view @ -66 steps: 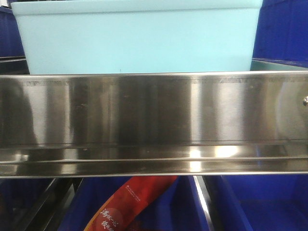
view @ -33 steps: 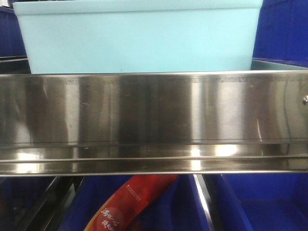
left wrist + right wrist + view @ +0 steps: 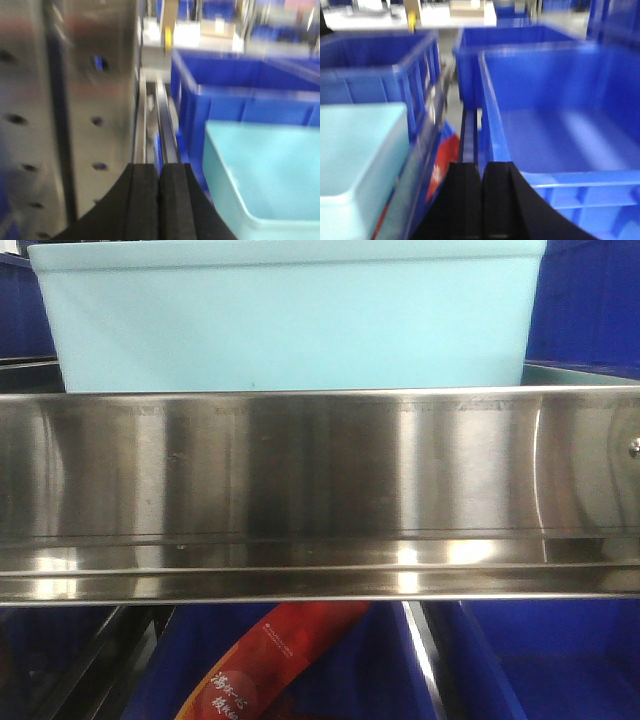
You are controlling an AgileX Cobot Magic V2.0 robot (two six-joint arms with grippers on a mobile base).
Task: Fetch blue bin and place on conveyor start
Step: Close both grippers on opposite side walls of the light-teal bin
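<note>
- Stainless steel filled the middle of the front view. A polished shelf rail (image 3: 320, 490) ran the full width, and the blue bin (image 3: 285, 320) stood on the shelf just behind it, its pale aqua wall rising above the rail's top edge.
- A dark-blue bin (image 3: 590, 300) stood close at the right end of the blue bin, leaving little open room on that side. Its front wall was bare above the rail.
- At the foot of its own view, the left pincer (image 3: 160, 172) had its two black fingers pressed flat together with nothing between them. It hung just left of the blue bin's near corner, apart from the rim.
- A perforated steel panel (image 3: 90, 100) stood upright on that pincer's left, and a narrow metal track (image 3: 162, 125) ran away ahead of it between the panel and the bins.
- Also closed tight and empty, the right pincer (image 3: 481, 172) sat over the gap between the blue bin's end on its left and a large dark-blue bin on its right.
- Counted: one pale aqua bin, two pincers and one red packet (image 3: 270, 660), which lay in a dark-blue bin below the rail. The right wrist view showed several dark-blue bins.
- Beyond the shelf the room was bright and blurred, with more blue bins in the distance. Finer detail could not be made out.
</note>
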